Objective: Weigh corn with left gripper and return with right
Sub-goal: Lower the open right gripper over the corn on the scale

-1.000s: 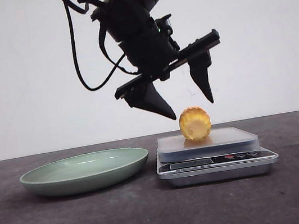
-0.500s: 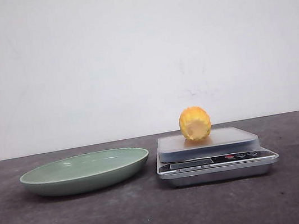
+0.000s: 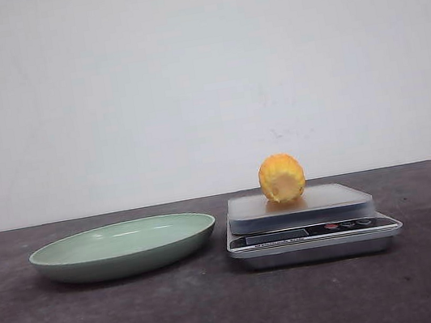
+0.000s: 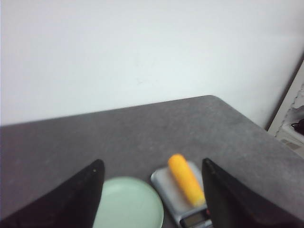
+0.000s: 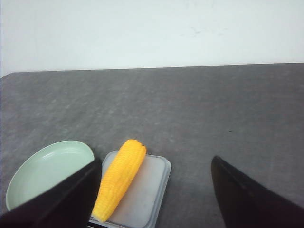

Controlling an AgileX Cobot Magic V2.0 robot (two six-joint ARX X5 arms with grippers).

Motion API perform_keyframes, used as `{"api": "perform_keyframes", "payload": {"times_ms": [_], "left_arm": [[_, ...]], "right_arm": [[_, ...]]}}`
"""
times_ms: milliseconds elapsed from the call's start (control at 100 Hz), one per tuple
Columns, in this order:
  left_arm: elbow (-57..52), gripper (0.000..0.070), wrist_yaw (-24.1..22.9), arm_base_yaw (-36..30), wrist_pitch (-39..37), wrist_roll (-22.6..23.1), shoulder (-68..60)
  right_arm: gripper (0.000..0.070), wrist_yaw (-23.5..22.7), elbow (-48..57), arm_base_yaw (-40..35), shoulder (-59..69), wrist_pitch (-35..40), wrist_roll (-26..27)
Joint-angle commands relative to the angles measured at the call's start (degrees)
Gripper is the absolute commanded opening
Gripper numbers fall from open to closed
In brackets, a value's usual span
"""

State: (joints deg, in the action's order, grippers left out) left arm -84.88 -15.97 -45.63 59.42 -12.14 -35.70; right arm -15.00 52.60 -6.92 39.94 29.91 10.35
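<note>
The corn (image 3: 281, 178) is a yellow-orange cob lying on the grey platform of the kitchen scale (image 3: 309, 233). The front view shows it end-on, and no gripper is in that view. In the left wrist view the corn (image 4: 185, 179) lies far below on the scale (image 4: 162, 176), beside the green plate (image 4: 130, 204). My left gripper (image 4: 151, 164) is open, empty and high above the table. My right gripper (image 5: 156, 161) is open and empty, on the near side of the scale (image 5: 152, 190). There the corn (image 5: 121, 178) lies lengthwise on the platform's plate side.
The shallow green plate (image 3: 122, 246) sits empty on the dark grey table just left of the scale; it also shows in the right wrist view (image 5: 42, 171). A white wall stands behind. A white rack (image 4: 292, 128) stands past the table's right edge.
Several seconds ago my open left gripper hung just above the corn on the scale; it has since lifted out of the front view. The corn and scale have not moved.
</note>
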Motion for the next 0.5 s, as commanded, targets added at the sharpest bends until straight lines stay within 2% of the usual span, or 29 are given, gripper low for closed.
{"api": "perform_keyframes", "payload": {"times_ms": [0,70,300,490], "left_arm": [[0.17,0.035,-0.09,-0.5,2.12,-3.5,2.89],[1.51,0.035,-0.09,-0.48,3.82,-6.56,6.84],[11.47,0.0349,0.15,0.44,3.98,-15.91,17.31],[21.79,0.0349,6.05,3.61,0.24,-20.7,23.08]], "right_arm": [[0.0509,-0.2,0.9,-0.94,1.42,-1.77,0.2],[0.0541,-0.2,0.9,-2.23,3.17,-3.56,0.55],[0.0541,0.44,0.9,-8.61,11.39,-9.86,2.64],[0.0541,5.86,0.9,-15.58,20.35,-14.47,3.3]]}}
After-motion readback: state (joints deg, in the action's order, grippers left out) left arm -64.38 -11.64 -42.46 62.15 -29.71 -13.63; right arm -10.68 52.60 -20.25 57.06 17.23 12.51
